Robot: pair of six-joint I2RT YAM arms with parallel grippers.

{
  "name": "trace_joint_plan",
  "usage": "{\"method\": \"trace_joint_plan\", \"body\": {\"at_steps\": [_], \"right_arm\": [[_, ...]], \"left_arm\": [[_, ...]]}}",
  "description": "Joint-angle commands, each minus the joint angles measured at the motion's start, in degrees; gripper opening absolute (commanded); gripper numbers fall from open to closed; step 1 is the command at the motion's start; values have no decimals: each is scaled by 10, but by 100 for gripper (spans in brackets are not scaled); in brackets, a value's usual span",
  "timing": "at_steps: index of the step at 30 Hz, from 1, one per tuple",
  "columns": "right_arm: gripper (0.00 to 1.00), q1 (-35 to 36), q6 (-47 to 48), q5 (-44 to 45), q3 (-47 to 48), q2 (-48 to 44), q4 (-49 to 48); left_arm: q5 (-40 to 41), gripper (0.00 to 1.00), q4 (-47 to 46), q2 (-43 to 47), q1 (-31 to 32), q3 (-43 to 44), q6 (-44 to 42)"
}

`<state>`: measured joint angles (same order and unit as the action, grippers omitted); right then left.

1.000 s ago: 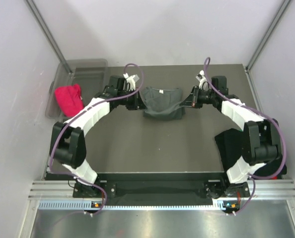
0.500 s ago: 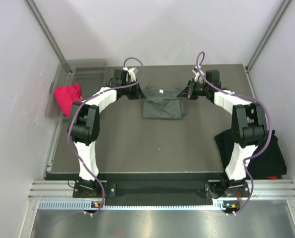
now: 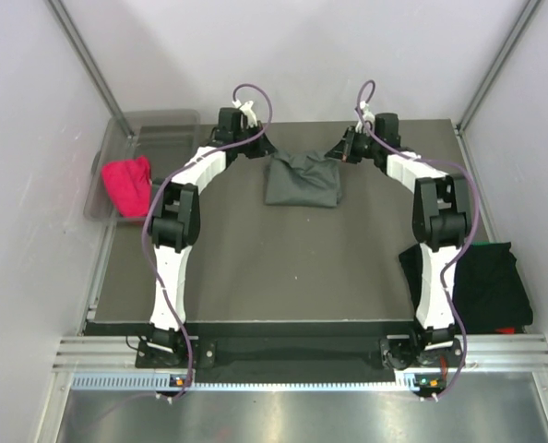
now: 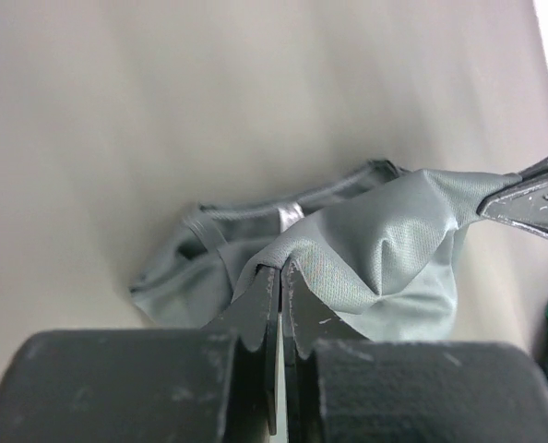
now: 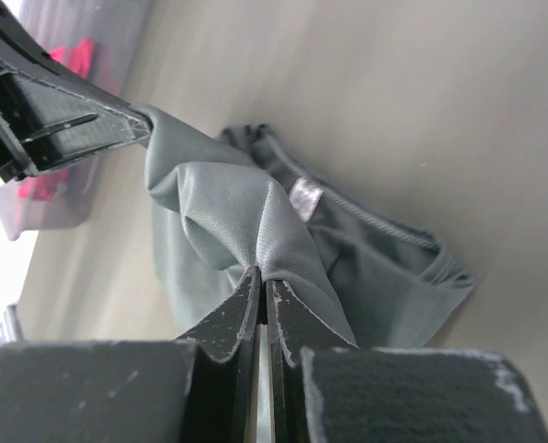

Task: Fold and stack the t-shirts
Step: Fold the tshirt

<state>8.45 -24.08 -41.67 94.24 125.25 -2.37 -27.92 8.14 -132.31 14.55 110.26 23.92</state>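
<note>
Both arms [image 3: 177, 212] stretch out over the grey shirt [image 3: 302, 180], which lies on the table [image 3: 256, 268] well to the right of the bin [image 3: 159, 125]. The left gripper [image 4: 280, 277] and right gripper [image 5: 260, 277] are each clamped tight on a small peak of its upper layer, one at either far corner. The black shirts [image 3: 482, 281] sit much farther right of the bin and nearer the arm bases.

The risk looks plain. Each bite takes only a thin pinch of cloth, so a tug could slide it free and drop a corner. If one arm leads the other, the fold would likely go skew. A low carry could drag the layers beneath and undo the bundle.

The grey shirt is a fine, faintly dimpled knit, limp and matte, gathering in soft ridges between the two grips. A ribbed collar [image 5: 375, 231] and a small pale label [image 4: 291, 214] show beneath. Overall it makes a rough, puffy rectangle. The bin is clear hard plastic and holds a red cloth [image 3: 129, 183].
</note>
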Motion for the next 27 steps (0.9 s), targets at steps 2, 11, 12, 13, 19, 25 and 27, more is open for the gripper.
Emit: {"method": "trace_joint_plan", "body": {"at_steps": [2,11,12,13,19,25,27], "right_arm": [[1,-4,8,13,61,32,-22],[3,-5,11,21,96,66,-22],[3,-5,10,22,99,70,-21],[3,-5,11,26,104,72,-20],[7,-5,7,32,129,91,-21],[45,-12,75,-4,165,92,10],[48,-15,109,4,186,76,66]], "left_arm": [[17,0,-12,-23,-5,53,2],[42,0,0,-16,-10,45,3],[47,0,3,-12,-10,41,3],[56,0,5,-9,-11,38,2],[109,11,18,1,-11,32,-3],[174,65,55,14,-6,53,-31],[229,74,78,28,0,73,-50]]}}
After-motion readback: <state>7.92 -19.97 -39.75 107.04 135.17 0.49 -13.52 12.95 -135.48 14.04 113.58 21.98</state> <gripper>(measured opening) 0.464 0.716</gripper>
